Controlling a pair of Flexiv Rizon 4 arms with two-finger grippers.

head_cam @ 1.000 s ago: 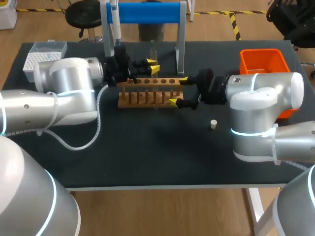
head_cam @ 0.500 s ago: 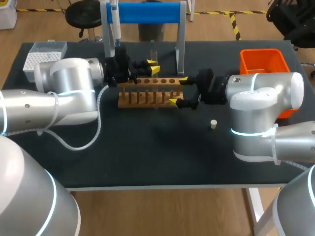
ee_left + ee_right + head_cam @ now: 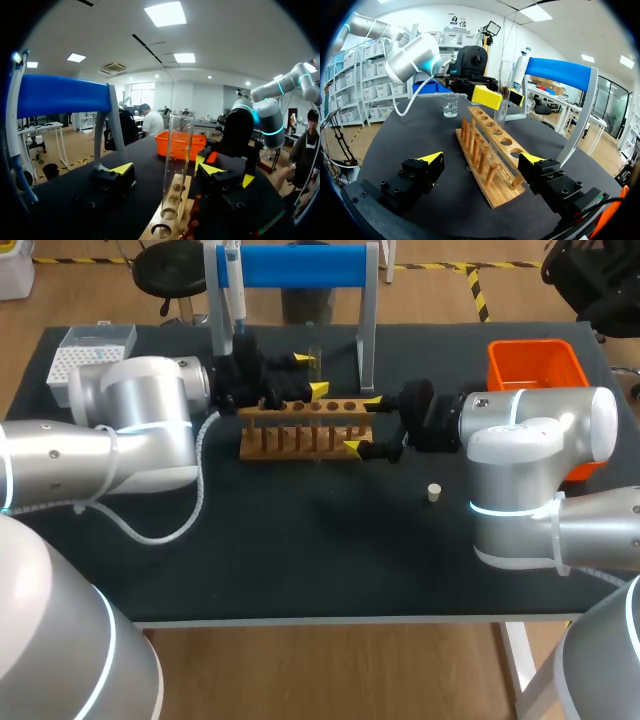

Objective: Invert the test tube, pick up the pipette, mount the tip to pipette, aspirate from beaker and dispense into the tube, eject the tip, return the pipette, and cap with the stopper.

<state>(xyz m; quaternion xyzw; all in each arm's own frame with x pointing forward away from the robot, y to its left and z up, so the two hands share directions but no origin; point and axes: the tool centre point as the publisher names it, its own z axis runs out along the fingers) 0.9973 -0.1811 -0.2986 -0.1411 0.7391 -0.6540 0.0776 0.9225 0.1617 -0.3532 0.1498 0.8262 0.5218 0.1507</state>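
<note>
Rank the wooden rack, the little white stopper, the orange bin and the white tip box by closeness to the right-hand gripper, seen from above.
Starting from the right gripper, head view:
1. The wooden rack: its end sits between the open fingers.
2. The white stopper: on the table, nearer the front.
3. The orange bin: right rear.
4. The tip box: far left rear corner.

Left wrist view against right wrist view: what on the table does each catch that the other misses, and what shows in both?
Only the left wrist view shows more than an edge of the orange bin, beyond the wooden rack. Only the right wrist view shows the beaker, and the left gripper from outside, yellow tips either side of the test tube. Both show the test tube upright at the wooden rack and the blue-topped stand.
</note>
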